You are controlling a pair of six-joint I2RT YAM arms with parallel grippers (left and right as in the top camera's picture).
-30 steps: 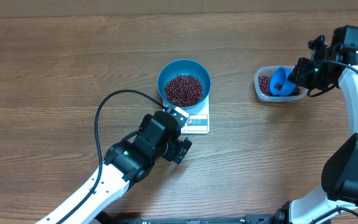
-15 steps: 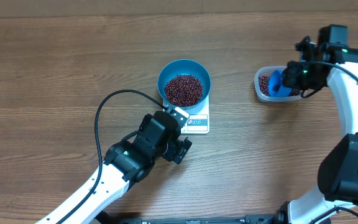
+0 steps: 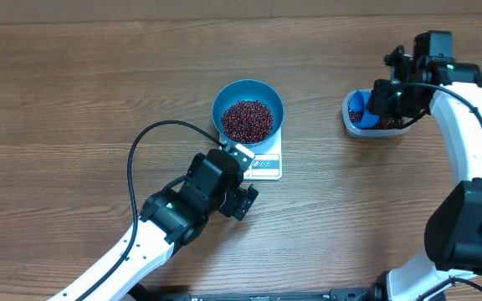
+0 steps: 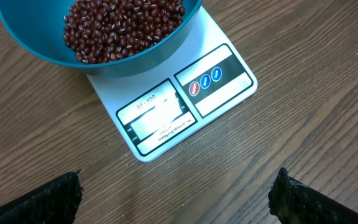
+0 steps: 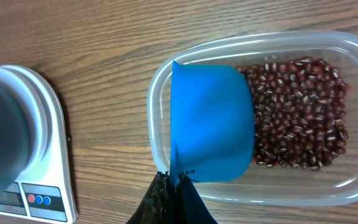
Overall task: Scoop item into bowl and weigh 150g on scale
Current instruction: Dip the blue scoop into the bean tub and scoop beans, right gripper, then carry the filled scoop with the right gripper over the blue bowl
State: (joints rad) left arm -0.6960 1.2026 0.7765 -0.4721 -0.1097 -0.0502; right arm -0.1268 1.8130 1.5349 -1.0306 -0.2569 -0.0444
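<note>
From overhead, the blue bowl [image 3: 222, 98] sits on the white scale [image 3: 266, 166] at mid-table, holding a loose heap of dark red-brown beans [image 3: 247, 121]. The left gripper [image 3: 234, 177] hangs just beside the scale's front edge, jaws spread wide and gripping nothing. Well apart to the right, the right gripper [image 3: 375, 102] is clenched on a small blue scoop [image 3: 356, 107] at the left end of a clear tub [image 3: 373, 131], which holds more beans.

At the left wrist, the scale's front panel lies ahead of the two dark fingertips [image 4: 48, 199] and touches neither. The bowl overhangs the scale's far side. Its beans are glossy and pea-sized, many with a pale fleck, and cover the bottom. The panel carries the label SF-400, one red and two blue buttons, and a pale display whose reading cannot be made out.

At the right wrist, the scoop fills the tub's left half with a smooth blue face to the camera. The dark fingers pinch it at its near edge. Beans lie in the right half, up against the scoop's rim. A corner of the scale shows at far left on the wooden table [image 5: 104, 37].

A second ago the scoop sat near the tub's middle; the right arm has since swung it to the left end. Bowl, scale and left gripper have not moved.
</note>
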